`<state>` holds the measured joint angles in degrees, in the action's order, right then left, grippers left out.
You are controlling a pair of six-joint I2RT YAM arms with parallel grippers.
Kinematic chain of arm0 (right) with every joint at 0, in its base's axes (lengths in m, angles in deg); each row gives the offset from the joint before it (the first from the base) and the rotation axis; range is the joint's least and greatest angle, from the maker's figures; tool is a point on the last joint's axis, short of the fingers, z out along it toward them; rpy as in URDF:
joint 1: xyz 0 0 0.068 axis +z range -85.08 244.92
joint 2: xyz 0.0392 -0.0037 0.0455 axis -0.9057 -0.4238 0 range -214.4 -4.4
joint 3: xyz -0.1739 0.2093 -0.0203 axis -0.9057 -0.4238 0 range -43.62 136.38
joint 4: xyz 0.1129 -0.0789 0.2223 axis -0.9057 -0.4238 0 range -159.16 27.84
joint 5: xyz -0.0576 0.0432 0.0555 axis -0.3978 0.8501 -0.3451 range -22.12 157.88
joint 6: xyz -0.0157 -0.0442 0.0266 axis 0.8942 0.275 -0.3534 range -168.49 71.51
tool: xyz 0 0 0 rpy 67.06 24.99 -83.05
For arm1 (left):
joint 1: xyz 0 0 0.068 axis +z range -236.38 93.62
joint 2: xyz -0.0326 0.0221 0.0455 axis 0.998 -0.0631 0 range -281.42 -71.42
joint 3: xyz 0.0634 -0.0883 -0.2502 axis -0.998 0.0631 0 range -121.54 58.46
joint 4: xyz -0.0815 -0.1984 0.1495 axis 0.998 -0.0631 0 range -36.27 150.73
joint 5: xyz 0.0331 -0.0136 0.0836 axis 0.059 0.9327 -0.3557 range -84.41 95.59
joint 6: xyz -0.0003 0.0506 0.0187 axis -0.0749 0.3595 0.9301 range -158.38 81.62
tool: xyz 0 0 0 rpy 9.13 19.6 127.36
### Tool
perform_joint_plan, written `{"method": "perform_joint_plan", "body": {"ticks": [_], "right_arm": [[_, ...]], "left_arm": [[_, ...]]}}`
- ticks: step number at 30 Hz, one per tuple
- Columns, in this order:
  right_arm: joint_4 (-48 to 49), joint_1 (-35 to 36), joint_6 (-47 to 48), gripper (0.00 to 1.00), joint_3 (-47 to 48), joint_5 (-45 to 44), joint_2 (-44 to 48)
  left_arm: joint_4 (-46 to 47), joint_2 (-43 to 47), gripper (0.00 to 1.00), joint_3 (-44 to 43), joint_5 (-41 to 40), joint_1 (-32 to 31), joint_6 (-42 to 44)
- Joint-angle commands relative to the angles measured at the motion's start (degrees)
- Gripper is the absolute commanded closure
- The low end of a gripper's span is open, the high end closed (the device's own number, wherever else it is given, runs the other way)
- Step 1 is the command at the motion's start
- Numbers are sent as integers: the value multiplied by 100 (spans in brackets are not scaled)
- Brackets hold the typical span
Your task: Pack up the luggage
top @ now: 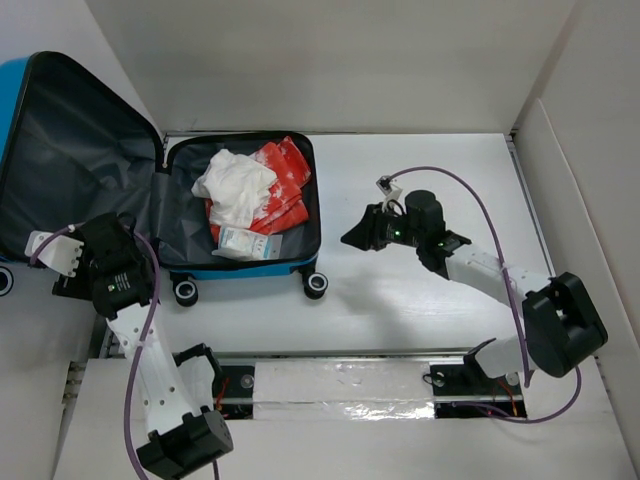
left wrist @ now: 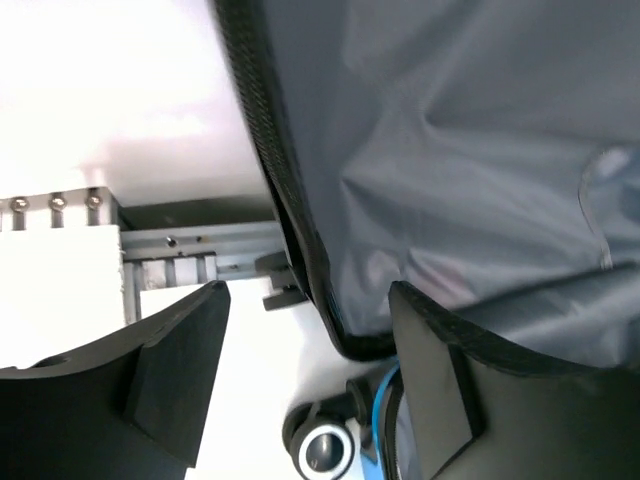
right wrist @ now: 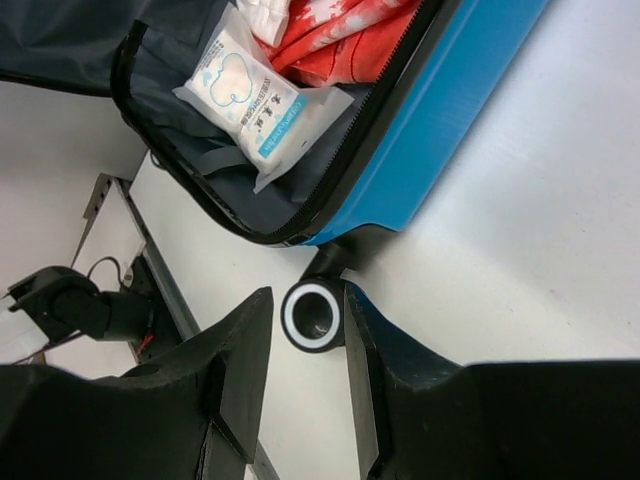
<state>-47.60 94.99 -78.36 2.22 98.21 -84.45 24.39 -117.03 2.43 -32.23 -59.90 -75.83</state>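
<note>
From above, the luggage (top: 185,215) lies open at the far left of the white table (top: 420,160), its lid (top: 70,150) swung out to the left and its base holding a crumpled white cloth (top: 238,185) on top of glossy red packets (top: 288,175), with a flat white pouch (top: 245,243) at the near edge. Only this view shows both arms together: the left one reaches to the lid's near rim, the right one hovers above bare table just right of the base. The left wrist camera gives what the overhead cannot: the left gripper (left wrist: 310,292) has its smooth black, wedge-shaped fingers standing apart on either side of the lid's ribbed black zip edge, not clamped on it; the slack, creased grey fabric lining fills the upper right, and a ribbed aluminium rail (left wrist: 190,245) shows behind. The right wrist camera looks along the hard, glossy blue shell to a small black wheel (right wrist: 313,315) with a pale ring, seen through the gap between the fingers of the right gripper (right wrist: 308,298). The overhead view shows that gripper apart from the wheel, so its jaws are partly parted and hold nothing. This close view also shows the pouch's soft plastic wrap with a blue cloud print and a blue label
</note>
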Motion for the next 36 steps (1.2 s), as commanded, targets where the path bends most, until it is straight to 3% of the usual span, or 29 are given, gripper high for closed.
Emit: {"method": "perform_joint_plan", "body": {"ticks": [1,7,12,15,18,19,20,24,31,36], "right_arm": [[73,139,227,59,285,-105,104],[-200,88,385,59,487,-229,-274],[-252,-18,403,59,504,-361,-467],[-358,-246,420,60,531,-404,-582],[-402,-326,420,60,496,-449,-599],[-419,-387,429,60,504,-449,-599],[-437,-387,429,60,513,-449,-591],[-490,-387,447,60,522,-414,-564],[-428,-335,464,60,513,-150,-494],[-534,-132,613,60,618,-159,-458]], "left_arm": [[118,-192,39,-231,-646,33,-288],[-190,-668,61,-1287,-762,-124,-439],[266,-520,67,-1245,-717,-416,-166],[364,-248,64,-982,-787,-617,-148],[251,165,46,-587,-1052,-723,-227],[206,436,35,-410,-999,-723,-280],[67,551,33,-35,-982,-723,-359],[-4,1018,29,891,-1236,-723,-569],[171,-385,29,-65,-1859,-723,-412],[390,-800,30,-435,-2062,-723,-193]]}}
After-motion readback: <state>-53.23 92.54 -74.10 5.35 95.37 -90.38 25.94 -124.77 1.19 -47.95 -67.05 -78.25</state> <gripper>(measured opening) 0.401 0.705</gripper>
